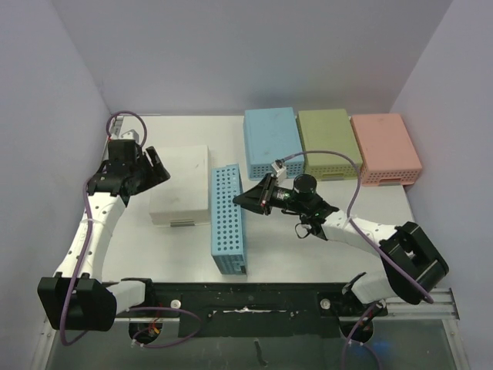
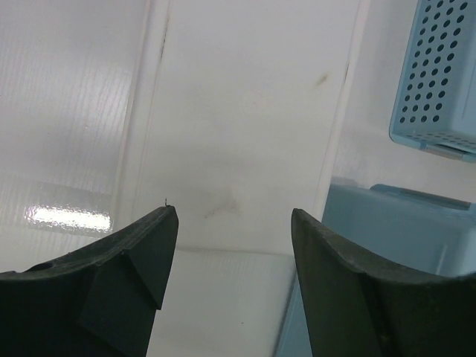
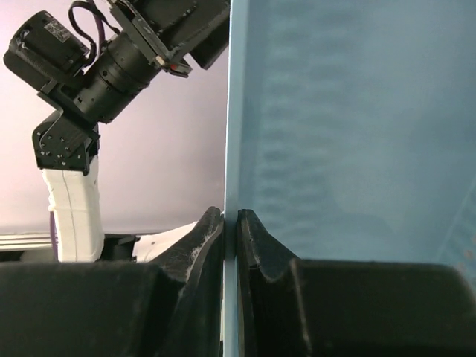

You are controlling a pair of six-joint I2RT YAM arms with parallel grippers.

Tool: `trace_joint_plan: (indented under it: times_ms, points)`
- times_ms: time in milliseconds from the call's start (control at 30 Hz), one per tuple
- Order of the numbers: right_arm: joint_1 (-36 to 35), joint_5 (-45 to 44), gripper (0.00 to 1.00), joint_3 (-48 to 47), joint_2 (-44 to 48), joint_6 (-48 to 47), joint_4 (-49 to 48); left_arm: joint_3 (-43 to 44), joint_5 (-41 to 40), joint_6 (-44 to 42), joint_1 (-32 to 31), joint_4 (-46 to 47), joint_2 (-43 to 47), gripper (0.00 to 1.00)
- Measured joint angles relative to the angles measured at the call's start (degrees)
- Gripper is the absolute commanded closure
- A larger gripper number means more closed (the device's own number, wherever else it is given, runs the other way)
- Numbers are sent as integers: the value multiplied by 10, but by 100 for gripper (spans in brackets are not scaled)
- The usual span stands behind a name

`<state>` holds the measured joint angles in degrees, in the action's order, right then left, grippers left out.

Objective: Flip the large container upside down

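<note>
From above, the large blue container [image 1: 228,220] stands tipped on its long side in the middle of the table [image 1: 308,258], its perforated face turned up, just right of a white container [image 1: 181,185]. The right gripper [image 1: 240,199] meets its right wall near the middle. The left gripper [image 1: 160,168] hangs over the white container's left edge with its jaws apart. A pale blue box [image 1: 272,139], an olive box [image 1: 330,140] and a pink box [image 1: 387,148] sit in a row at the back. In the left wrist view, the left gripper [image 2: 234,223] is spread wide with nothing between its fingers [image 2: 149,253], the white container [image 2: 238,126] below it and a perforated blue wall [image 2: 439,74] at the upper right. In the right wrist view, the right gripper [image 3: 230,223] is clamped on the thin edge of the large blue container [image 3: 349,134], with the left arm [image 3: 82,97] beyond
</note>
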<state>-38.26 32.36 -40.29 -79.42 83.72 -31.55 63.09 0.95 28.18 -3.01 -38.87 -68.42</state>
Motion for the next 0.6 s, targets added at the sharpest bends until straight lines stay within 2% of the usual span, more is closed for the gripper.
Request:
trace_joint_plan:
  times_ms: [300,500,600]
  points:
    - [19,45,100,123,-14,93,-203,0,9,0,0,0,-2,39]
    - [84,72,96,239,-37,169,-421,0,13,0,0,0,-3,39]
    - [103,82,95,269,-64,189,-497,0,17,0,0,1,-5,39]
